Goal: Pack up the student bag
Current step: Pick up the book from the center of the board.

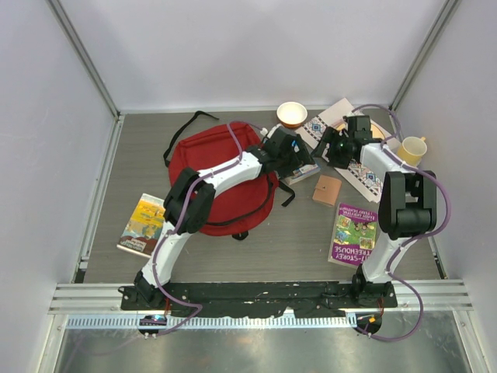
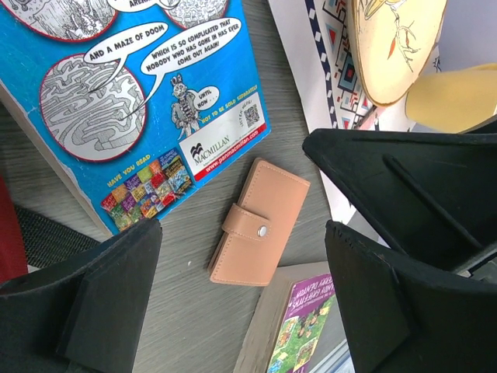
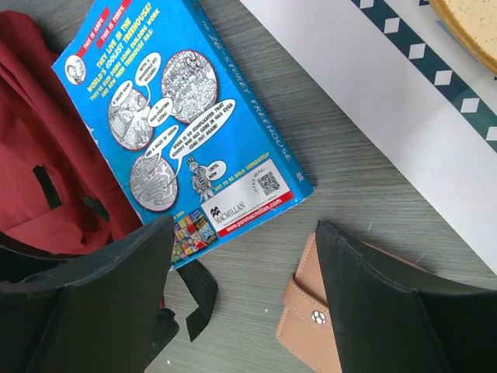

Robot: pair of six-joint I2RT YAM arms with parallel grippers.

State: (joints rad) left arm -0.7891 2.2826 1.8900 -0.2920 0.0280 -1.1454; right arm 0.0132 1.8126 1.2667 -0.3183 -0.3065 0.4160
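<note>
The large soft red fabric backpack (image 1: pixel 206 151) lies flat on the grey wood-grain bench (image 1: pixel 256 249), left of centre and towards the far side. Its long axis seems to run roughly from the far wall towards the near edge. The left arm crosses over it, so I cannot tell which end is the top. One black strap (image 1: pixel 186 124) loops out at its far-left corner, and another curls round its near edge.

The left gripper (image 2: pixel 242 229) stands wide and holds nothing. It hovers just right of the backpack, above a tan leather snap wallet (image 2: pixel 260 221) and the corner of a blue paperback book (image 3: pixel 186 132). The book lies back cover up, one edge against the red fabric. The right gripper (image 3: pixel 245 225) is also spread wide with nothing in it, and it faces the left one over the same book and wallet.

I cannot tell what the backpack holds. A cream round bowl (image 1: pixel 292 114) sits near the far wall. A pale yellow mug (image 1: pixel 411 149) stands at the right, just beside a white placemat with a dark patterned border (image 1: pixel 353 175). A speckled cream plate (image 2: pixel 388 47) rests on the placemat.

A purple paperback (image 1: pixel 353 233) lies on the near right of the bench, and a yellow paperback (image 1: pixel 144 224) on the near left. White panels in aluminium framing enclose the bench on three sides
</note>
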